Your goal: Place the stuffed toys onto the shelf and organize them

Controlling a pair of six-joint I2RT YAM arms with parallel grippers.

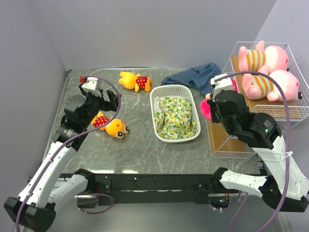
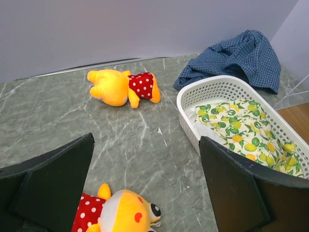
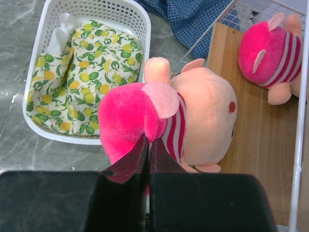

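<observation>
My right gripper (image 3: 148, 142) is shut on a pink-clad doll (image 3: 135, 113) and holds it at the left edge of the shelf's lower wooden plank (image 3: 260, 145). In the top view the doll (image 1: 206, 107) sits beside the right gripper (image 1: 213, 102). A second pink doll (image 3: 270, 50) lies on that plank. Two pink pigs (image 1: 268, 70) lie on the top tier of the shelf (image 1: 227, 137). My left gripper (image 2: 146, 145) is open and empty above a yellow bear in red (image 2: 120, 215), also seen in the top view (image 1: 113, 126). Another bear (image 1: 135, 80) lies at the back.
A white oval basket (image 1: 157, 121) with a lemon-print cloth (image 1: 176, 116) stands mid-table, between the arms. Blue checked fabric (image 1: 198, 77) lies behind it, next to the shelf. Grey walls close in the left and back sides.
</observation>
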